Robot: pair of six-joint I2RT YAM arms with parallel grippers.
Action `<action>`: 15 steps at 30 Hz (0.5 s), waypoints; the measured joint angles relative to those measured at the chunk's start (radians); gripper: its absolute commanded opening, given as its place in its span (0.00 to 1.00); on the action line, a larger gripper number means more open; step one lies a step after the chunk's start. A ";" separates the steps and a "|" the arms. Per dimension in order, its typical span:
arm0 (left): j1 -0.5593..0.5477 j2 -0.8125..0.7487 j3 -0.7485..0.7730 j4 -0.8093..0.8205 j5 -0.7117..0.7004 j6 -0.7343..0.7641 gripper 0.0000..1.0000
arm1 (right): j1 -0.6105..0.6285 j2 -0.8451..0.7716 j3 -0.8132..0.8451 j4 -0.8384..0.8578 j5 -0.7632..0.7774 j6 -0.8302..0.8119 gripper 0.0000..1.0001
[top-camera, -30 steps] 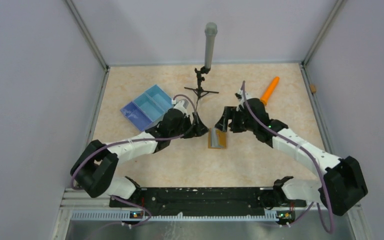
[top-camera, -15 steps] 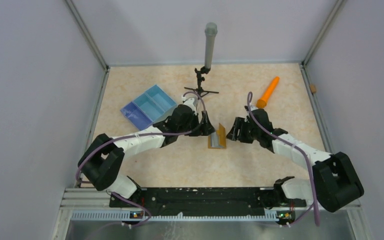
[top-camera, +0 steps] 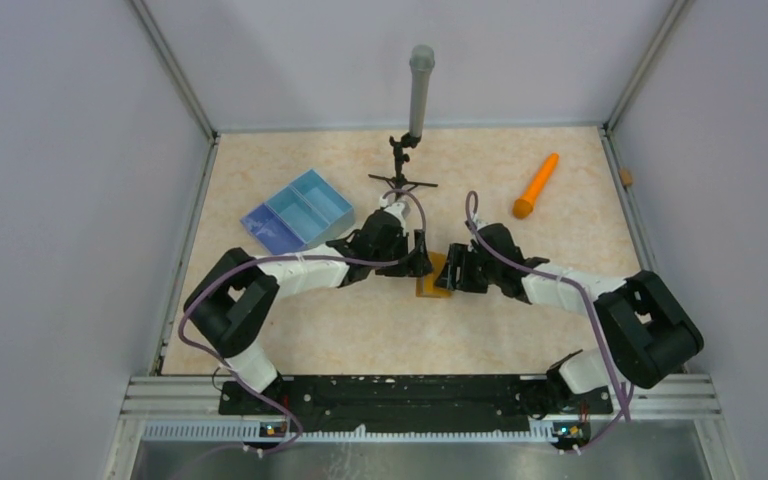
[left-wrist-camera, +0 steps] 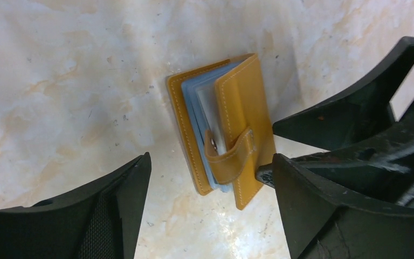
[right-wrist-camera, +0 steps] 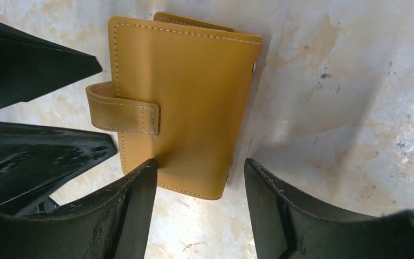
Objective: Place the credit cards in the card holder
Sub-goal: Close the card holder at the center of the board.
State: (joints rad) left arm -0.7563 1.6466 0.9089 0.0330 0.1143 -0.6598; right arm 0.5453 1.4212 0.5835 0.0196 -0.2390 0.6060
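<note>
The mustard-orange card holder (top-camera: 434, 279) lies mid-table, folded almost shut, with its snap tab (right-wrist-camera: 123, 116) hanging loose at the side. In the left wrist view bluish-grey sheets (left-wrist-camera: 204, 100) show between its covers (left-wrist-camera: 248, 108); I cannot tell credit cards from pockets there. My left gripper (top-camera: 421, 257) (left-wrist-camera: 210, 159) is open just left of the holder, its tips short of it. My right gripper (top-camera: 455, 270) (right-wrist-camera: 198, 164) is open over the holder's near edge, one fingertip (right-wrist-camera: 146, 171) touching the cover (right-wrist-camera: 188, 91) and the other standing apart from it.
A blue divided tray (top-camera: 297, 215) sits at the back left. An orange cone-shaped stick (top-camera: 538, 185) lies at the back right. A black stand with a grey tube (top-camera: 418, 100) rises behind the grippers. Grey walls close in the table.
Both arms have moved inward to the card holder. Its cover, already raised a second ago, stood upright half a second ago and is now folded over.
</note>
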 measured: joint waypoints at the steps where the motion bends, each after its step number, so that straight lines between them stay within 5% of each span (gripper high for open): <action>1: -0.002 0.016 0.007 -0.003 0.000 0.006 0.76 | 0.000 0.000 0.000 0.002 0.002 0.001 0.59; 7: -0.007 0.097 0.021 -0.008 -0.006 0.026 0.56 | 0.000 -0.001 -0.008 0.019 0.013 0.034 0.56; 15: -0.023 0.114 0.041 -0.034 -0.055 0.035 0.49 | -0.031 -0.060 -0.134 0.153 -0.024 0.134 0.52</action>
State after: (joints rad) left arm -0.7788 1.7603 0.9501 -0.0013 0.0589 -0.6247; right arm 0.5140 1.3609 0.4500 0.1726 -0.2626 0.7403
